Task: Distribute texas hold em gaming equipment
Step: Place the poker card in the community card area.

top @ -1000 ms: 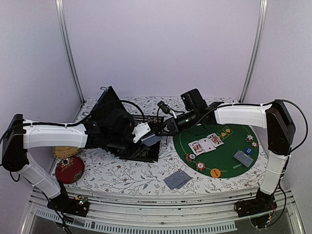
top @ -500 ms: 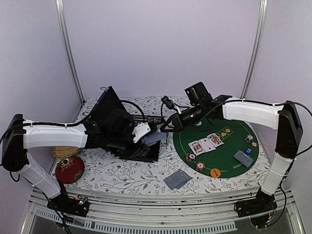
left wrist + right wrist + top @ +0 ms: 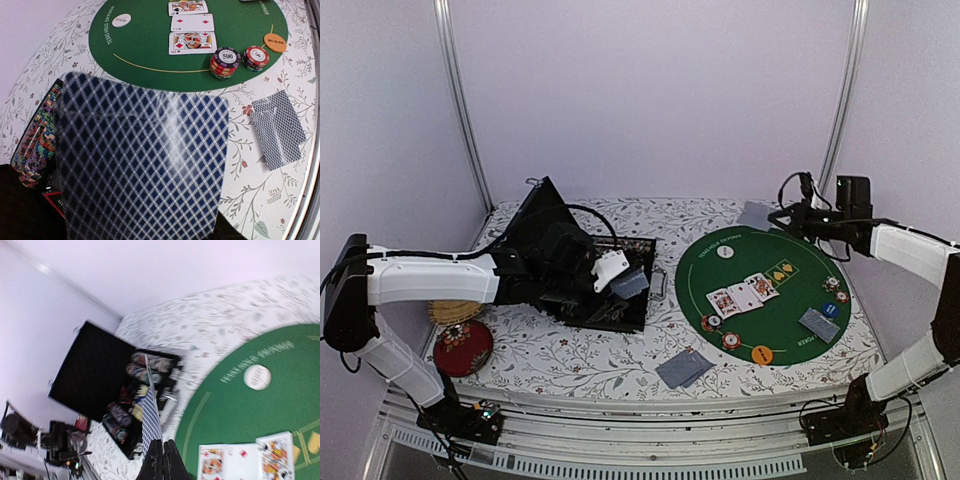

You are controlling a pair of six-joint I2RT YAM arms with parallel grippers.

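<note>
We see a green mat (image 3: 150, 50), a white tabletop (image 3: 242, 202) printed with grey flowers, a card (image 3: 145, 165) in blue-and-white diamonds (one disc (image 3: 275, 42) orange), a black case (image 3: 542, 213).

a blurred card (image 3: 142, 165), blue-diamond back, fills the foreground; on the green mat (image 3: 150, 57) lie three face-up cards (image 3: 192, 42), a white disc (image 3: 121, 20), and at its near edge two chip stacks (image 3: 225, 62) and an orange disc (image 3: 275, 42); face-down cards (image 3: 277, 130) lie on the floral table (image 3: 260, 200)
</note>
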